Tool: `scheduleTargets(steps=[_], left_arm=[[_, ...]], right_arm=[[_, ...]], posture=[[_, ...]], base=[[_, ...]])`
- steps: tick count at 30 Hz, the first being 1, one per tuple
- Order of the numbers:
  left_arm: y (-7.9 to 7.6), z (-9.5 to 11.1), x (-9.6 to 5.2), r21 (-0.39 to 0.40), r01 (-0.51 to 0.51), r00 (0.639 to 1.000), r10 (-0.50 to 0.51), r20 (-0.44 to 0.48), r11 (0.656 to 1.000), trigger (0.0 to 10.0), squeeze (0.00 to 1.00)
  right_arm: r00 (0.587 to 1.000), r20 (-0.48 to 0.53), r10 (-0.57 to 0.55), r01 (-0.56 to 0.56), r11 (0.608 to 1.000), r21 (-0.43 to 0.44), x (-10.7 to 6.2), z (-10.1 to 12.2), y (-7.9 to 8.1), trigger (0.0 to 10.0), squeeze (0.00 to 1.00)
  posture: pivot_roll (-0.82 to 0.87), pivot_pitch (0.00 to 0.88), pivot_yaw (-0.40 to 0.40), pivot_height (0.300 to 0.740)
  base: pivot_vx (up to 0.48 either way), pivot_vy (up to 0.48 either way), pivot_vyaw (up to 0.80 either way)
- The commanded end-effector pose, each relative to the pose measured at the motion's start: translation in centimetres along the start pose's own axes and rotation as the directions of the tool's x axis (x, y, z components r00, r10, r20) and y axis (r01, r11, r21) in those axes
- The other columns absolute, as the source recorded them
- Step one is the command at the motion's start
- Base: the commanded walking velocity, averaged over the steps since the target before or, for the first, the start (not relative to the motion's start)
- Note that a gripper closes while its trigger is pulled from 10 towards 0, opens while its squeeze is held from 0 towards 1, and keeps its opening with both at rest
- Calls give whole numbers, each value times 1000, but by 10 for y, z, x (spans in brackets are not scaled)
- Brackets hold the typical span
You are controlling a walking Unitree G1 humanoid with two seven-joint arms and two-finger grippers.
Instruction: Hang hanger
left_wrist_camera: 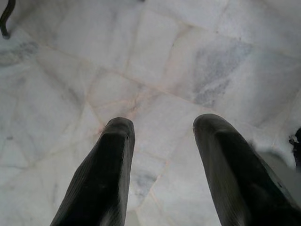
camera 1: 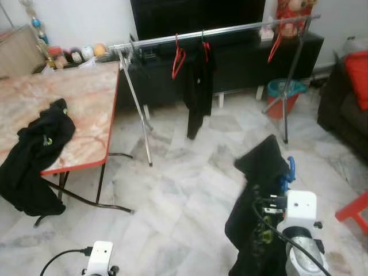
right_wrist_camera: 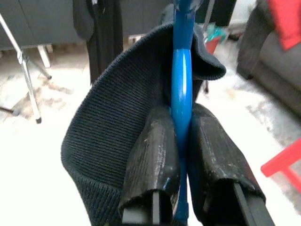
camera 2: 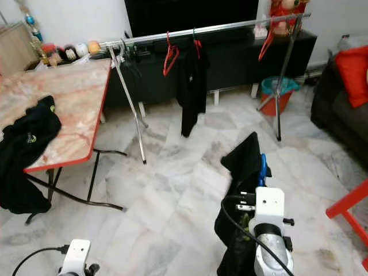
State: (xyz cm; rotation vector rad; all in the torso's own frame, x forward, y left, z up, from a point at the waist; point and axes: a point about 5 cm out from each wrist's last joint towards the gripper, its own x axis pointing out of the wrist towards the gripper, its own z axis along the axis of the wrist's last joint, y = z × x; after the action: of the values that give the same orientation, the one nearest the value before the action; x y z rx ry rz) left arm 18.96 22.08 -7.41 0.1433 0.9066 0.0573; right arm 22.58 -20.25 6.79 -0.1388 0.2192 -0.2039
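My right gripper is shut on a blue hanger that carries a black garment; the garment hangs down beside my right arm at the lower right. Ahead stands a silver clothes rail with red hangers and one black garment on it. My left gripper is open over the bare marble floor, low at the left, with nothing between its fingers.
A marble-top table with a red edge stands at the left with a black garment draped over it. A teal and red bin sits by the rail's right foot. A dark sofa and a red stool are at the right.
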Motion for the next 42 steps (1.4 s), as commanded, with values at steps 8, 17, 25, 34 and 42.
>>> scheduleTargets(steps=[8, 17, 25, 34, 42], left_arm=[[6, -3, -1, 9, -14, 1000, 14, -9, 1000, 10000, 0], [6, -1, -1, -14, -32, 999, 33, 24, 999, 10000, 0], [4, 9, -3, -60, -7, 989, 16, 147, 998, 10000, 0], [0, 17, -4, -76, 51, 970, -32, 242, 996, 10000, 0], [-2, 22, -6, -86, 83, 950, -53, 309, 993, 10000, 0]], right_arm=[[999, 36, 31, -31, 999, 10, 1, 9, 8, 10000, 0], [998, -5, 60, -60, 998, -8, 2, 4, 10, 10000, 0], [989, -80, 127, -131, 990, -55, 8, -1, 10, 10000, 0], [979, -97, 181, -188, 980, -70, 17, 2, 14, 10000, 0], [973, -93, 211, -218, 973, -76, 22, 5, 15, 10000, 0]], posture=[[-200, 0, 72, 740], [-202, 0, 70, 740], [-194, 0, 64, 740], [-190, 0, 59, 740], [-180, 0, 54, 740]], base=[[0, 0, 0], [0, 0, 0], [0, 0, 0], [0, 0, 0], [0, 0, 0]])
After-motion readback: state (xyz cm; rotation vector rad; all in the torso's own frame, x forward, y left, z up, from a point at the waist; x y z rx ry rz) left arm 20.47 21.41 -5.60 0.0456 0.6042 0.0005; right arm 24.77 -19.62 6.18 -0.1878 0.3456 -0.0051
